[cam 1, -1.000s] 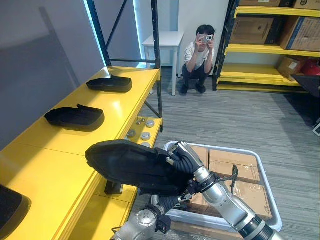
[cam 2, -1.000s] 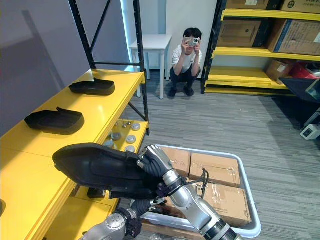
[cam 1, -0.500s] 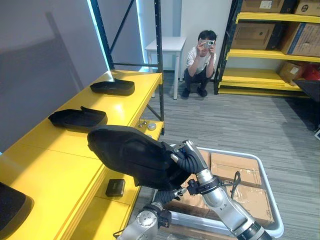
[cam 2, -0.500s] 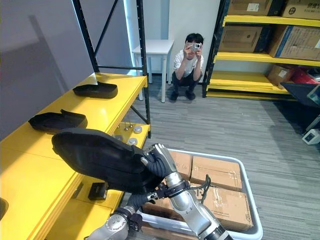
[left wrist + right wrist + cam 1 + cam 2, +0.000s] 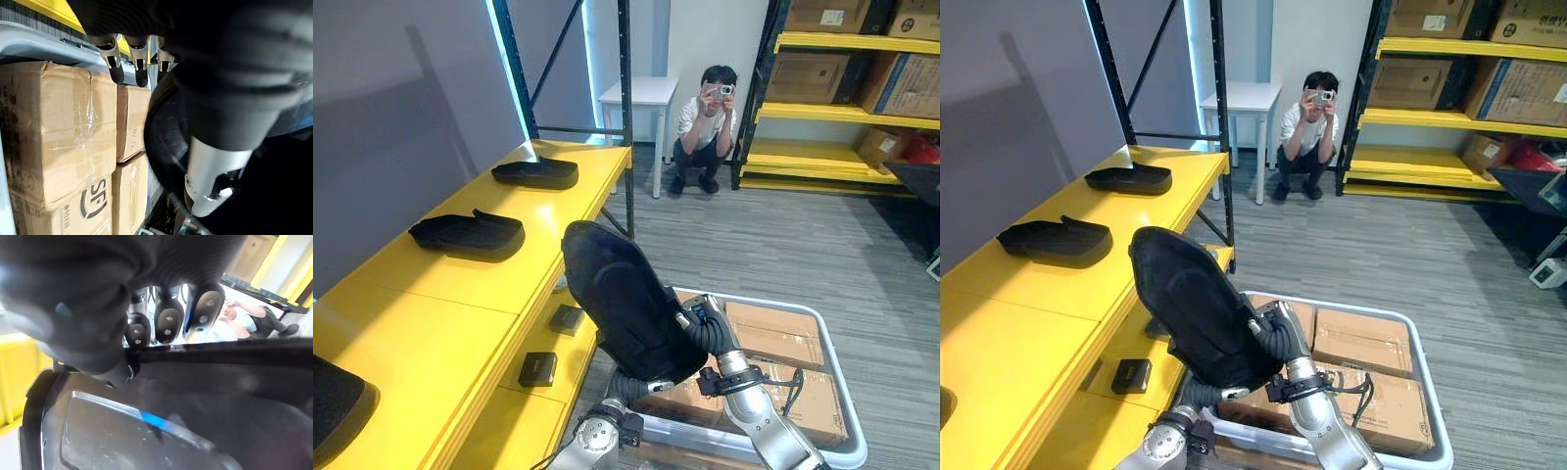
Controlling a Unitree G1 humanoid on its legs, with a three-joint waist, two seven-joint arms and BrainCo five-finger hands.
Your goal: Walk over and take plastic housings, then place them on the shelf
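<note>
The black housing point(image 5: 622, 294) has swung up. Half a second ago it lay nearly flat, its long end reaching out left of the hands over the yellow shelf point(image 5: 440, 313); now it stands tilted almost on end above them, clear of the shelf and touching nothing else.

The right hand point(image 5: 700, 328) grips it from the right, its fingers point(image 5: 168, 318) hooked over the rim. The left hand point(image 5: 128, 58) sits underneath; its fingers hang loose beside the curved underside and wrap round nothing that I can see, so it props rather than grips.

Directly below the hands is the grey crate point(image 5: 837, 372) of cardboard boxes point(image 5: 773, 338). Left of the hands and beyond them, two housings point(image 5: 470, 235) point(image 5: 536, 173) already lie on the shelf, with bare yellow between the nearer one and the hands.

The part appears to be mid-turn for placing. It must still come over to the left and down flat, and the one-handed grip could slip.
</note>
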